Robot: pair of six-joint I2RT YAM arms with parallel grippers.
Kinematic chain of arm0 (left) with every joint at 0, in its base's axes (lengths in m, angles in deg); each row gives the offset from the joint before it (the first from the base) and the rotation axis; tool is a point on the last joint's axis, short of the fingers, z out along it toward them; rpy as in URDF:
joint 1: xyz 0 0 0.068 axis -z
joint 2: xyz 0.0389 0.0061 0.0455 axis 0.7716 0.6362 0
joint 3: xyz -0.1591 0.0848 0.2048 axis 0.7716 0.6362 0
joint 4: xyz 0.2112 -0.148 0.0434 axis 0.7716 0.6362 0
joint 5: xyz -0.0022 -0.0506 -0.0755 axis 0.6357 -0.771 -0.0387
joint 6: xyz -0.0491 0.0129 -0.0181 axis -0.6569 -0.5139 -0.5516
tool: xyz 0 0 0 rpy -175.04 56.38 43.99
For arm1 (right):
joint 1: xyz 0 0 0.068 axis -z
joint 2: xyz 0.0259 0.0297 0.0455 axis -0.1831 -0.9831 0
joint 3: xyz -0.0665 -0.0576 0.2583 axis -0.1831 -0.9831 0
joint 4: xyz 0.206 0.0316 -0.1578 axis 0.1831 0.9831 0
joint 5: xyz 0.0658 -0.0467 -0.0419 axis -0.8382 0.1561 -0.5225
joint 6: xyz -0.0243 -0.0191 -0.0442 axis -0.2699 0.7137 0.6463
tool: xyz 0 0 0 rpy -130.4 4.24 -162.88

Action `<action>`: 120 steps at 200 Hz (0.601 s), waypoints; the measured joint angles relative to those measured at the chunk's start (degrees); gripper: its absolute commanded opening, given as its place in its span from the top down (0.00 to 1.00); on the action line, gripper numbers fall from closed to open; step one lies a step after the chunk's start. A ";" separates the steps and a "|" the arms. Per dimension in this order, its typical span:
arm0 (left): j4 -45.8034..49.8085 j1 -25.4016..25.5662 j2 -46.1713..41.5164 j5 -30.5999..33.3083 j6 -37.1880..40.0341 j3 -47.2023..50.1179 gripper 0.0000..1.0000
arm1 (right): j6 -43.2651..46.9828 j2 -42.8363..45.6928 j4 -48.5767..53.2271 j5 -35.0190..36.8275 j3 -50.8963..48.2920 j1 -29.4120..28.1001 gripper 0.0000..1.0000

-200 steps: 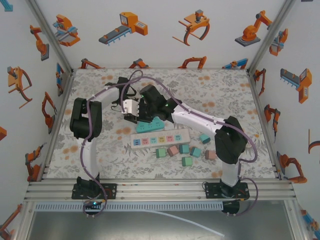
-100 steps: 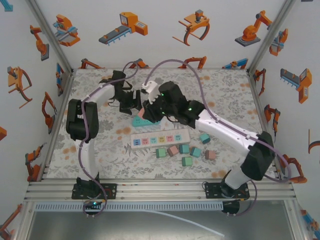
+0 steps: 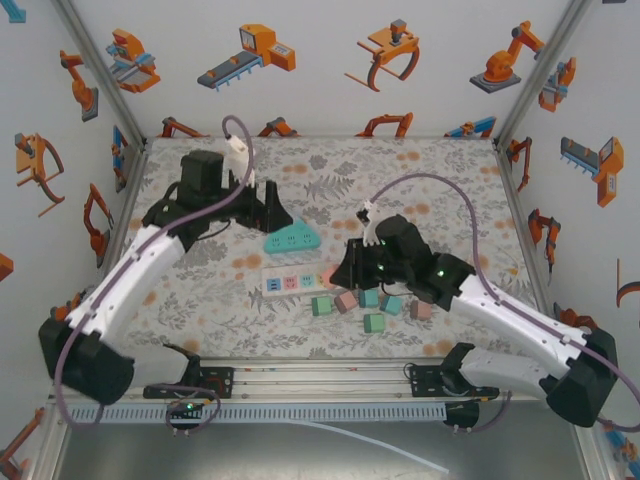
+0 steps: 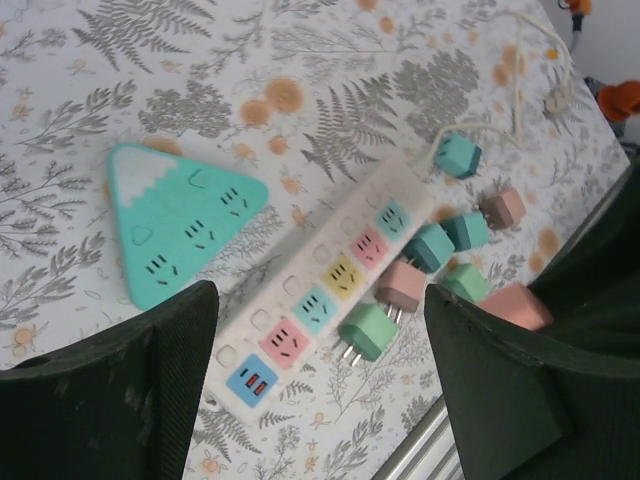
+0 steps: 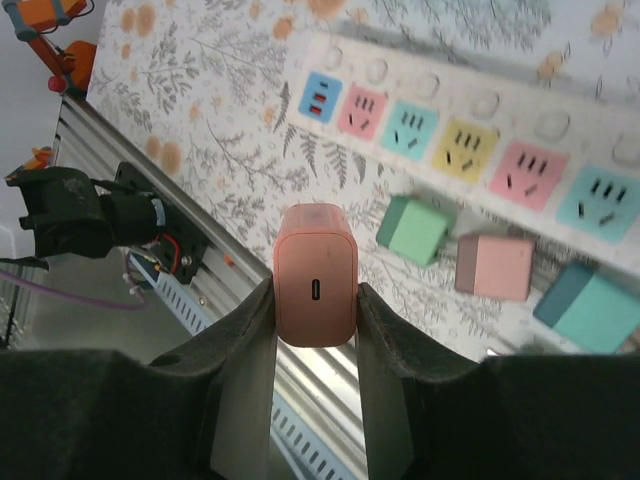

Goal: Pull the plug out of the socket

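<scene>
The left claw (image 4: 318,372) gapes empty and the right claw (image 5: 315,305) is clamped on the pink plug (image 5: 315,262), four o'clock from the teal socket (image 3: 290,238): an early release could drop it onto the loose plugs (image 5: 415,228) below.

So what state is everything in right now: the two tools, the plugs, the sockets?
Right tool, shut on the pink plug.
Pink plug, gripped, out of any socket.
Left tool, open, empty.
White power strip, flat on the table, every socket empty.
Teal triangular socket block, flat, nothing plugged in.
Green plug, loose beside the strip, prongs bare.
Other loose plugs, unplugged, lying by the strip.
</scene>
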 measured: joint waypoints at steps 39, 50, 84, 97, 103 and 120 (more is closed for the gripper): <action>3.21 9.18 -16.92 1.73 4.15 13.18 0.18 | -3.50 5.84 -0.74 -1.25 -9.40 0.07 0.95; 5.14 11.58 -21.05 2.10 4.39 15.87 0.16 | -4.35 6.49 -1.77 -1.90 -11.98 0.07 0.95; 12.52 18.62 -29.42 2.67 4.20 20.33 0.09 | -6.86 6.82 -7.13 -3.54 -20.15 0.07 0.95; 13.92 21.03 -31.28 3.67 3.93 21.62 0.00 | -7.17 6.54 -8.92 -3.93 -22.27 0.07 0.94; 14.51 22.01 -31.98 4.22 3.74 22.10 0.03 | -7.26 6.21 -10.12 -4.11 -23.10 0.07 0.94; 15.32 23.67 -33.07 5.53 3.48 23.06 0.03 | -7.65 4.50 -14.14 -4.63 -25.07 0.07 0.92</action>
